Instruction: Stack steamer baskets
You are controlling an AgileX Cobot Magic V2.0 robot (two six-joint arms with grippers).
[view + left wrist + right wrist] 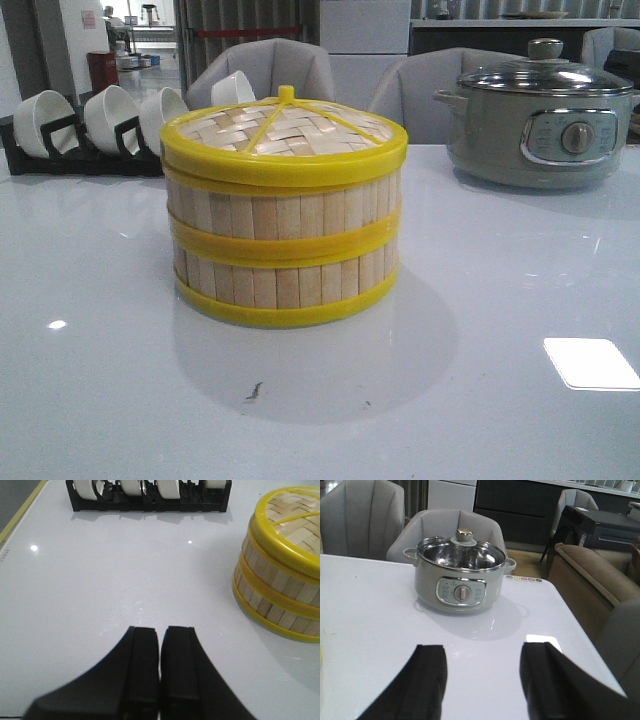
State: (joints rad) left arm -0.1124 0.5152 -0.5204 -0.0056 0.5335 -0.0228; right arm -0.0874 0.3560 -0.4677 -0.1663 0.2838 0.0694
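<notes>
We are looking at what reads as a finished stack: two steamer baskets [283, 245] are sitting one on the other, their yellow rim bands lining up evenly, and the woven lid [283, 135] is resting flat on top with its rim seated all round as far as the front view shows. The stack is standing on the white table [480, 400], roughly midway between its left and right edges and set back from the near edge, well apart from the black rack of white bowls [95, 125] along the far left edge and from the grey electric pot [540, 120] near the far right corner. Neither arm is touching the stack. Our left gripper [160, 672] is hovering over bare table with its jaws pressed together and nothing between them; in its wrist view the stack is showing off to one side, clear of the fingers. Our right gripper [482, 680] is holding its jaws wide apart, also carrying nothing, and is facing the pot rather than the baskets. We are seeing no loose basket or lid anywhere else on the table in these views, so we are judging the stacking itself as done. What is left, if anything, is only keeping both arms clear of the stack; a small check of whether the tiers are sitting truly centred is beyond what these angles are letting us settle.
</notes>
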